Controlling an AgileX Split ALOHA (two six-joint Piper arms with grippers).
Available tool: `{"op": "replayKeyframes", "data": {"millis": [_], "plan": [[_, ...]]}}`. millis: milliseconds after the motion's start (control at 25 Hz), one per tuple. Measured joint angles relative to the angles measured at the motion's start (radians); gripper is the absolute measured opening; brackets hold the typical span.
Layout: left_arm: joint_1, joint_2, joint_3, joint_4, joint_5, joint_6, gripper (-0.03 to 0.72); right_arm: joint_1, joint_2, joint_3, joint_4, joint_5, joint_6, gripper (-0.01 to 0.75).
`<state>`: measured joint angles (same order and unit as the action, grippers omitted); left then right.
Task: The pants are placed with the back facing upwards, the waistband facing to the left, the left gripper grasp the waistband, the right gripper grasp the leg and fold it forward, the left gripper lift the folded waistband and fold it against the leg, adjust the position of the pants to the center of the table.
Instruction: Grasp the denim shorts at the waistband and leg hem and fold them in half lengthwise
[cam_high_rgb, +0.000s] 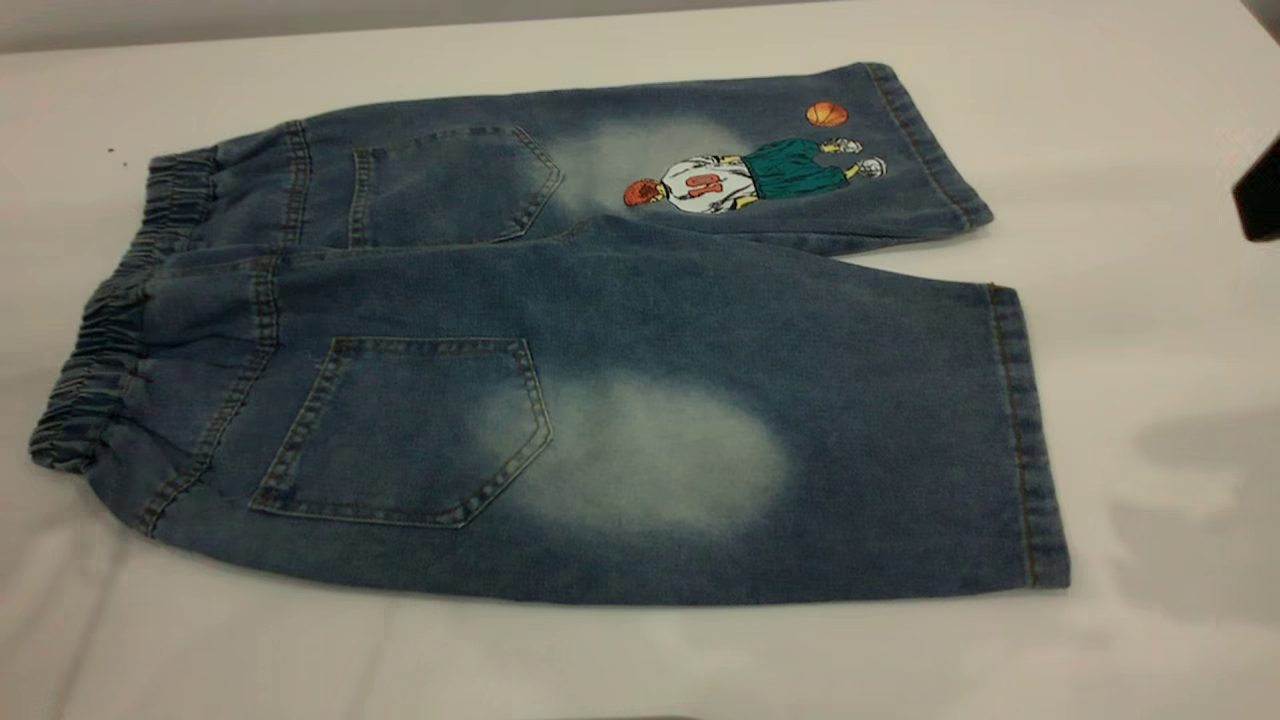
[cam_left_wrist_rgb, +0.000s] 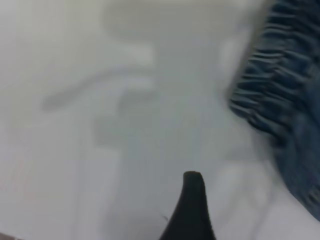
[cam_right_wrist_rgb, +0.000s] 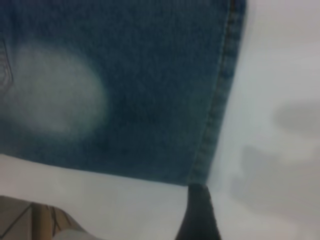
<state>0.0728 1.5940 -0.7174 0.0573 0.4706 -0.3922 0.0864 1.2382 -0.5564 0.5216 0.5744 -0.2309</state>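
My left gripper (cam_left_wrist_rgb: 192, 210) hangs just beside the ruffled waistband (cam_high_rgb: 105, 330), grasping nothing; I cannot tell how wide its fingers stand. The denim shorts (cam_high_rgb: 560, 340) lie flat, unfolded, back up. My right gripper (cam_right_wrist_rgb: 199, 215) hovers near the plain leg (cam_high_rgb: 850, 430) hem, spread unclear. No fold has been made. The white table (cam_high_rgb: 1150, 330) is bare around them.

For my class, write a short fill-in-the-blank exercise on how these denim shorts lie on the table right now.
1. The pants lie flat on the ______ table.
2. The waistband points to the exterior view's ______.
3. The print on the far leg shows a player and an orange ______.
4. The leg bears a pale faded ______.

Missing words: white; left; basketball; oval
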Motion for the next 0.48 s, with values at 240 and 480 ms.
{"op": "replayKeyframes", "data": {"millis": [240,480], "plan": [[0.000,0.181,-0.092,-0.016,-0.039,0.036,0.570,0.000,0.005,0.000,0.018,-0.028,-0.006,0.470],[0.000,0.304,-0.129,-0.118,-0.055,0.144,0.570,0.000,0.005,0.000,0.022,-0.042,-0.008,0.470]]}}
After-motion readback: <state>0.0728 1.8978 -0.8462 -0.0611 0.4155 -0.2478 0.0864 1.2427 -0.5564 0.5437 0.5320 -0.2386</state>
